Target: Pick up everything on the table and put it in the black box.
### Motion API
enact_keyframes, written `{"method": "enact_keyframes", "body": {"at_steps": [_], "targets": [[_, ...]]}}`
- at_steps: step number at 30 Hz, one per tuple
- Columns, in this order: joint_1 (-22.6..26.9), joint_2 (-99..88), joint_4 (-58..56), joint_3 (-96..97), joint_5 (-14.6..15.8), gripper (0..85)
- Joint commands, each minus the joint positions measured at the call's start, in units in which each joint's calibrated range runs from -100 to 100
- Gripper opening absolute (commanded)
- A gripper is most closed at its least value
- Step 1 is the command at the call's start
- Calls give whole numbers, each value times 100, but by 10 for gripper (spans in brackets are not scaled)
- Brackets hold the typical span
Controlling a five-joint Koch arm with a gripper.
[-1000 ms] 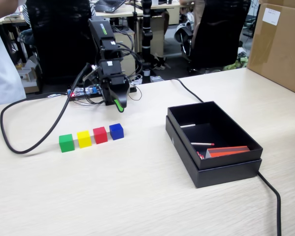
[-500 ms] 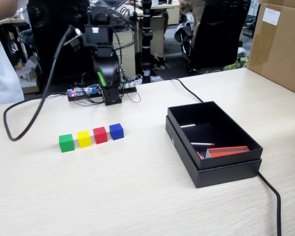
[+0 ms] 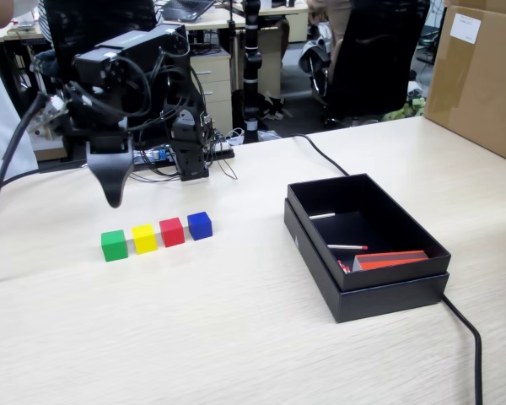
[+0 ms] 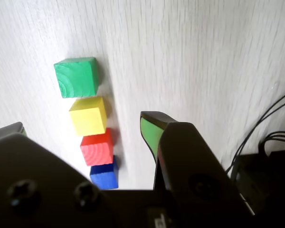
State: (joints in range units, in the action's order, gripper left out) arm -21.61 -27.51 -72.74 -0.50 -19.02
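Observation:
Four small cubes stand in a row on the pale wood-grain table (image 3: pixel 236 337): green (image 3: pixel 113 245), yellow (image 3: pixel 143 239), red (image 3: pixel 171 231) and blue (image 3: pixel 200 225). In the wrist view the same row runs green (image 4: pixel 76 77), yellow (image 4: pixel 88 115), red (image 4: pixel 97 147), blue (image 4: pixel 104 175). My gripper (image 3: pixel 114 194) hangs in the air above and slightly behind the green cube. It is open, its green-lined fingers (image 4: pixel 149 129) stand wide apart with nothing held, and the gripper (image 4: pixel 80 123) looks down on the row. The black box (image 3: pixel 367 291) sits to the right, well away from the cubes.
The box holds a couple of pens and an orange-red item (image 3: pixel 388 260). A thick black cable (image 3: pixel 465 325) runs past the box's right end. A brown carton (image 3: pixel 481 76) stands at the back right. The arm's base and wiring (image 3: pixel 185 160) sit behind the cubes.
The arm has swung left and forward from behind the blue cube, so the gripper now hangs over the green end of the row. The cubes have not moved.

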Motion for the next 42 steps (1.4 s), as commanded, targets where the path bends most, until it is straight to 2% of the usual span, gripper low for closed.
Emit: {"method": "enact_keyframes", "body": {"at_steps": [1,11,22,27,31,33,34,39,42], "targets": [[-54,370,186,-548,-39,475],[-68,1380,506,-865,-293,475],[-49,1689,661,-802,-303,473],[-39,2252,963,-811,-269,424],[-34,2504,1171,-793,-234,422],[-34,2550,1171,-784,-220,371],[-39,2619,1395,-684,-190,275],[-68,2802,1655,-575,-195,253],[-73,2791,1681,-684,-132,69]]}}
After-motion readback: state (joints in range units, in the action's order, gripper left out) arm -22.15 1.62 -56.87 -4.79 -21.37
